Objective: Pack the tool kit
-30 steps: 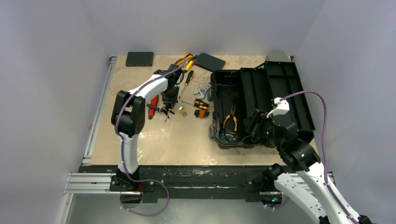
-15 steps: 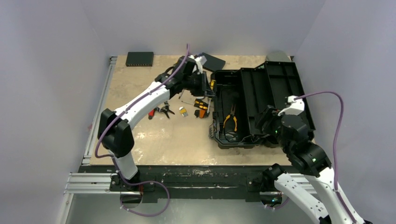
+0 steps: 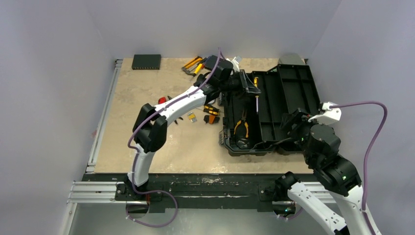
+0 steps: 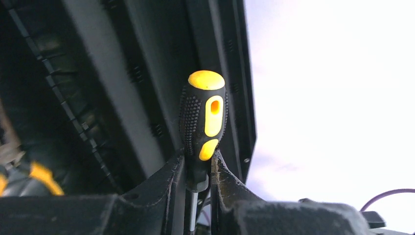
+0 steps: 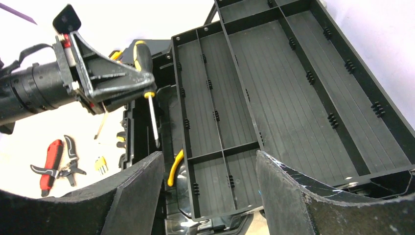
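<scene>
Toolbox tub [image 3: 234,110]: open above; pliers [image 3: 241,127] on its floor toward 6 o'clock; left gripper [image 3: 250,84] with screwdriver [image 4: 203,117] overhead at 12 o'clock
Open lid [image 3: 293,83]: right gripper [image 3: 292,121] over its 6 o'clock end
Table [image 3: 161,142]: loose tools [image 3: 211,114] at tub's 9 o'clock

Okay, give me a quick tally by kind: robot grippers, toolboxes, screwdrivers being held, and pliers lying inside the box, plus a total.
grippers: 2 (left gripper, right gripper)
toolbox: 1
screwdriver held by the left gripper: 1
pliers inside the toolbox: 1
Total: 5
</scene>
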You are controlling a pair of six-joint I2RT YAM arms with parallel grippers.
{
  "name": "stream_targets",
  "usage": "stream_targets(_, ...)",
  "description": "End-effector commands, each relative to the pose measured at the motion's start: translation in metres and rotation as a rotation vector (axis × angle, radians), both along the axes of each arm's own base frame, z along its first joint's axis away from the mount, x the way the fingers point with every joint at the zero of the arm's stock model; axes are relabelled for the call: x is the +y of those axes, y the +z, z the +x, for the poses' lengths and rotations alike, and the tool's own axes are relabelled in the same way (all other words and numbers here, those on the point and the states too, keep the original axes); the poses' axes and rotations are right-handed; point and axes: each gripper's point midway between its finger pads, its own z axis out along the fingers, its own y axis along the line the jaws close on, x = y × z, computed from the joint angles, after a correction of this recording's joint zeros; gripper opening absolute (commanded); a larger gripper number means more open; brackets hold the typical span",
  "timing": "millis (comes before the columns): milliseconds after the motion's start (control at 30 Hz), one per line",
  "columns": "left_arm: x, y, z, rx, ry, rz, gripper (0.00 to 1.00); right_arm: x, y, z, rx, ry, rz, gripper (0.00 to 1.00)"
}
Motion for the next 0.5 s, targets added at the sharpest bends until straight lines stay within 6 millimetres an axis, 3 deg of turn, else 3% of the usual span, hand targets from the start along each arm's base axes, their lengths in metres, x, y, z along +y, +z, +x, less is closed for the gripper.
stream_targets(0,-0.030,0.069,0.013,-0.036,0.034,-0.224,0.00,-0.004,-0.001,0.001,-0.007,-0.024,-0.002,0.68)
stream_targets(233,-0.061,0.054,0.031,0.001,0.088,-0.228,0.00,-0.005,0.001,-0.001,-0.023,-0.029,0.006,0.68)
stream_targets(467,-0.076,0.019,0.046,0.044,0.161,-0.178,0.00,-0.007,0.007,-0.001,-0.039,-0.034,0.008,0.68)
